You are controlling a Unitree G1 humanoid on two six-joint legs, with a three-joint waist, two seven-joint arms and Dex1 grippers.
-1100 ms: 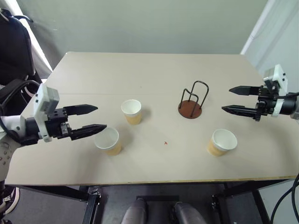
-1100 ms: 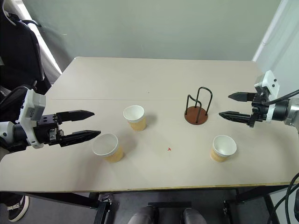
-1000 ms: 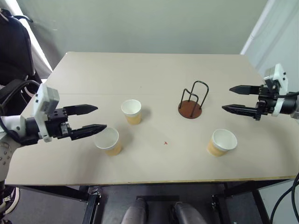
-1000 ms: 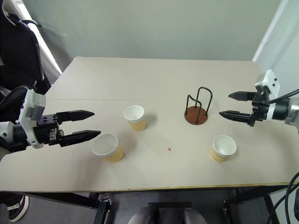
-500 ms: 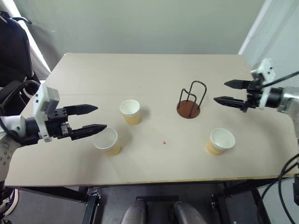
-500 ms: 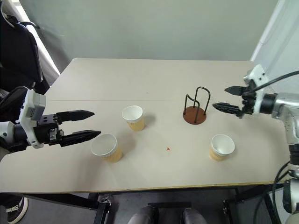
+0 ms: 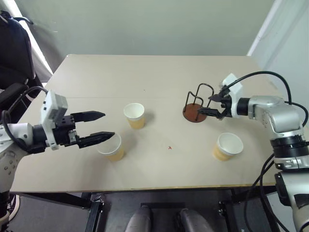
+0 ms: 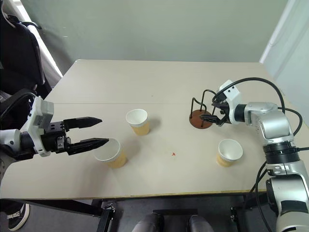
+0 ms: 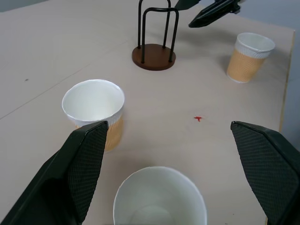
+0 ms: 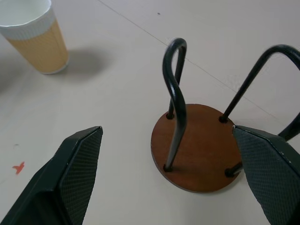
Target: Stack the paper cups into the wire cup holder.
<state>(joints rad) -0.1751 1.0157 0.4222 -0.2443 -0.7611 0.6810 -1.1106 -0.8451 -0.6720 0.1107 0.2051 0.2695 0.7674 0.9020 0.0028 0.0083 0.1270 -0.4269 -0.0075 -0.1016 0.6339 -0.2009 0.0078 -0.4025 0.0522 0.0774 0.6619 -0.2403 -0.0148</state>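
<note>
progress: 0 of 3 stacked | wire cup holder (image 7: 196, 107) empty, upright on table (image 7: 159, 72) | paper cups (image 7: 134, 115) all loose, two on holder's left side, one near its right-front | right gripper (image 7: 211, 105) wide, empty, just beside holder | left gripper (image 7: 94, 127) wide, empty, by leftmost cup, well apart from holder | left to do: all 3

The right arm (image 7: 273, 108) has smooth silver-grey casings joined by black ribbed rings, with a black cable looping from its white wrist block (image 7: 231, 83) back along the forearm. The left arm (image 7: 21, 136) is black and grey, with black cables and a white boxy wrist block (image 7: 52, 107). Each gripper, left (image 7: 99, 126) and right (image 7: 210, 104), has two long, tapering black fingers with cross-hatched pads (image 9: 86, 164).
</note>
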